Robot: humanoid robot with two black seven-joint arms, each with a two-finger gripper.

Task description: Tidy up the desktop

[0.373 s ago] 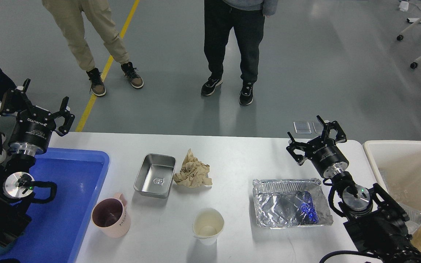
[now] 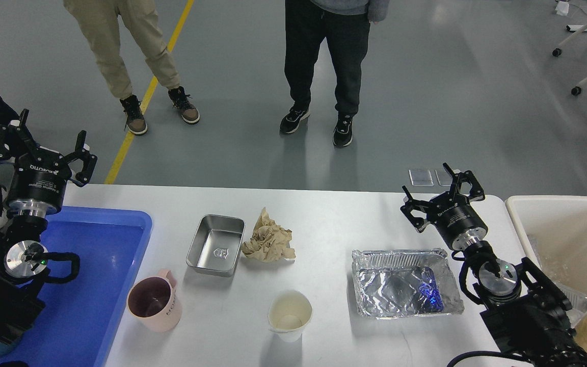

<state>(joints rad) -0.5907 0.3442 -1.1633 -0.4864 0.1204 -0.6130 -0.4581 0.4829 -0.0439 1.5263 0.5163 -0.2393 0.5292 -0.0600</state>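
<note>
Both grippers spread open and empty over the white desktop [image 2: 324,219], right gripper [image 2: 442,196] just beyond the far right corner of the foil tray [image 2: 405,290], its fingers pointing forward, left gripper [image 2: 38,148] well off beyond the blue tray [image 2: 120,219].

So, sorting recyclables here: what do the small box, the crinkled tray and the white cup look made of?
The small box looks like brushed steel, smooth and dully reflective. The crinkled tray looks like aluminium foil, shiny and wrinkled. The white cup seems paper, matte with a rolled rim.
</note>
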